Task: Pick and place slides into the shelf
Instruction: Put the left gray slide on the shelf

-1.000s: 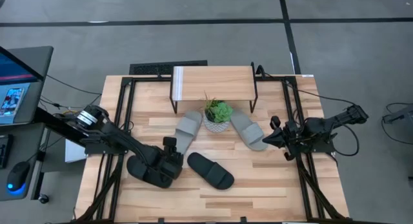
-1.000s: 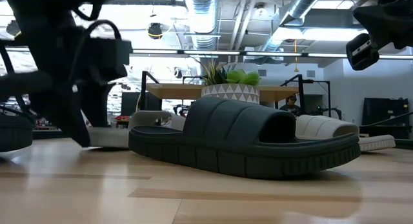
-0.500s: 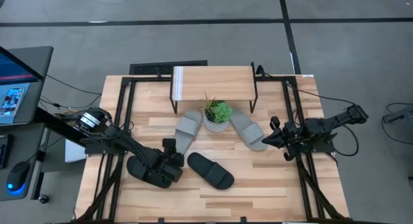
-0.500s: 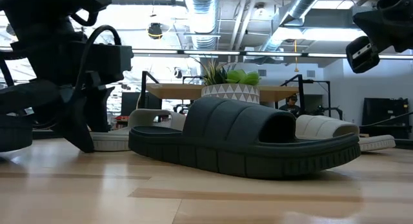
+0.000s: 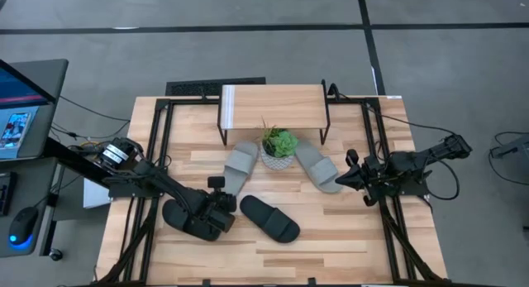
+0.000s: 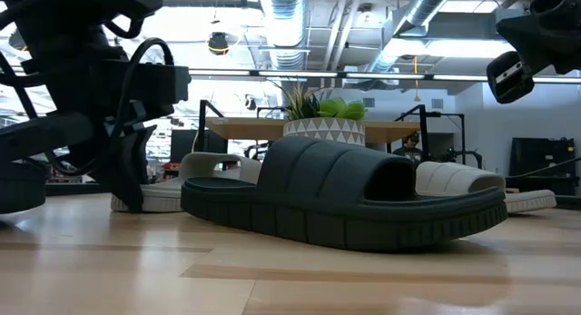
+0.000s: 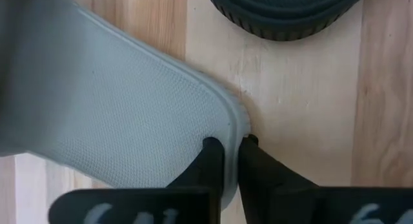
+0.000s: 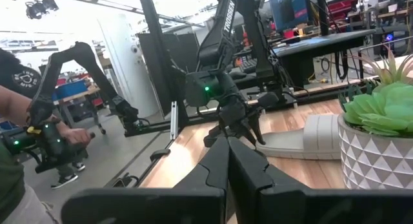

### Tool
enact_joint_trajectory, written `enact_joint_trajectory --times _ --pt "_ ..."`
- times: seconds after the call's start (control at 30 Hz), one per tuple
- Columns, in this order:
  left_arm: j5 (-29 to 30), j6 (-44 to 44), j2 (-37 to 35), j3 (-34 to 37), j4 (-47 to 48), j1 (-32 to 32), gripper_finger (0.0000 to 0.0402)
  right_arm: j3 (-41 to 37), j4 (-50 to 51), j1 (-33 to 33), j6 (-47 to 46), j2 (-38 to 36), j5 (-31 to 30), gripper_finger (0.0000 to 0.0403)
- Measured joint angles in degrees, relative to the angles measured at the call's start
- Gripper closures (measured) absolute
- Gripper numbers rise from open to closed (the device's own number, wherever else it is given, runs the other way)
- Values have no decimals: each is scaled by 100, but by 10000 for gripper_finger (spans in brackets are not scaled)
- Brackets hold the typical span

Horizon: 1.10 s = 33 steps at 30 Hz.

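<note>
Two light grey slides (image 5: 240,165) (image 5: 318,165) lie sole down on either side of a potted plant (image 5: 278,146), in front of the shelf (image 5: 273,107). One black slide (image 5: 269,218) lies in the table's middle. Another black slide (image 5: 188,218) lies partly under my left arm. My left gripper (image 5: 218,186) is shut on the near end of the left grey slide (image 7: 129,108). My right gripper (image 5: 350,174) hovers shut with nothing in it near the table's right edge, beside the right grey slide. My left gripper pinches the rounded rim (image 7: 231,124) at the near end of the left grey slide between its two fingers (image 7: 210,153). One finger is on the footbed side, the other outside the edge. They come down at a slant from the table's near left. The slide (image 6: 159,199) still lies on the table.
The plant pot (image 6: 324,129) stands between the grey slides, right before the shelf's opening. Black metal frames (image 5: 157,146) run along the table's left and right sides. A person (image 8: 26,108) holding control arms shows beyond the table in the right wrist view.
My left gripper has come down a little at the left grey slide's near end and closed on its rim. The slides have stayed where they were.
</note>
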<state>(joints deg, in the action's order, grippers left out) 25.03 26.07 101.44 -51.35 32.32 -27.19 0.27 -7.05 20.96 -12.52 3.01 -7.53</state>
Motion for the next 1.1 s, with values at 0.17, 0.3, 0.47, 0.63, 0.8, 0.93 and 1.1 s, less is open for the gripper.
enact_joint_trajectory --times 0.17,0.3,0.47,0.63,0.8,0.93,1.1 --pt "-219 62 22 -211 324 16 394 0 0 0 0 0 0 403" --pt "-227 57 48 -446 637 14 395 0 0 1 0 0 1 403" --pt "-270 220 53 -509 705 12 396 -1 2 -1 -1 0 0 403" --pt "-240 529 51 -528 771 -56 396 -1 2 -1 1 0 0 403" --pt "-228 746 51 -759 1145 -145 396 1 2 0 0 0 0 403" --pt "-156 947 49 -873 1188 -156 396 -1 2 -1 1 -2 0 403" --pt "93 1112 45 -1085 1346 -178 397 -1 2 0 0 0 0 403"
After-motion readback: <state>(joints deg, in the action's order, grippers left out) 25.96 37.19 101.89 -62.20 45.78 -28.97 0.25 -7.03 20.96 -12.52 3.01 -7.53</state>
